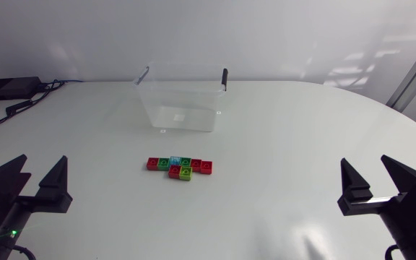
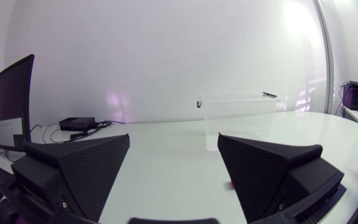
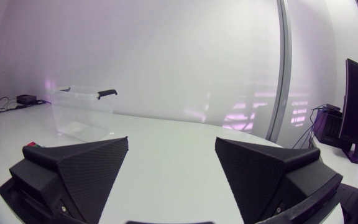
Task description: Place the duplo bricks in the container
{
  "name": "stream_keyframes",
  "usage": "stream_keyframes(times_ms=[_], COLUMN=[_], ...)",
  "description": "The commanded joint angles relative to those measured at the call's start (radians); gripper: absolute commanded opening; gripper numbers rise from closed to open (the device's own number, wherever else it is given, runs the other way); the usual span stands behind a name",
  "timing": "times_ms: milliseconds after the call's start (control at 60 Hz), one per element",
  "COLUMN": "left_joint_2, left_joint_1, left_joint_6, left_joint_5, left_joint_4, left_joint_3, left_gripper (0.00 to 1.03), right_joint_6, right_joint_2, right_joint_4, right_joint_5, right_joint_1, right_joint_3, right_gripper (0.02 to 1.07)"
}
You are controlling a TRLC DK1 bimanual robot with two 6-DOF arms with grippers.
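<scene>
Left claw (image 1: 45,160) wide open and holding nothing, parked at the near left of the tabletop (image 1: 280,144). From overhead, the right claw (image 1: 365,162) mirrors it on the near right, fingers spread, nothing between them. Out in the middle lie the bricks (image 1: 180,167), red, green and one blue, huddled edge to edge in a tight cluster. Behind them, apart from the cluster, stands the clear container (image 1: 183,108), lid off, and no brick shows inside.

Over to the left wrist view: the left claw (image 2: 174,140) gapes across bare white tabletop, with the container (image 2: 238,112) ahead of it.

Right wrist view: the right claw (image 3: 171,140) is just as open, the container (image 3: 82,112) far ahead, and a speck of red and green, the bricks (image 3: 33,145), peeks past one finger.

So nothing's been picked yet; this looks like the very start. The next move calls for one arm to come in over the cluster, pick an outer brick with room for both fingers, and close on it.
</scene>
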Motion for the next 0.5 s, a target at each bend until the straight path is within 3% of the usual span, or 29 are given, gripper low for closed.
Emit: stream_keyframes(times_ms=[0, 367, 483], left_joint_2=[-0.010, -0.010, -0.013], left_joint_1=[-0.005, -0.007, 0.023], left_joint_6=[-0.018, -0.018, -0.018], left_joint_5=[-0.003, -0.003, -0.003], left_joint_4=[0.003, 0.000, -0.002], left_joint_3=[-0.025, -0.025, -0.023], left_gripper=[0.99, 0.99, 0.99], right_joint_6=[0.016, 0.018, 0.016], right_joint_2=[-0.006, -0.006, -0.006], right_joint_4=[-0.004, -0.004, -0.006], right_joint_5=[-0.003, -0.004, -0.003], right_joint_1=[0.006, 0.011, 0.041], right_joint_3=[-0.022, -0.022, -0.022], right_gripper=[1.03, 1.03, 1.03])
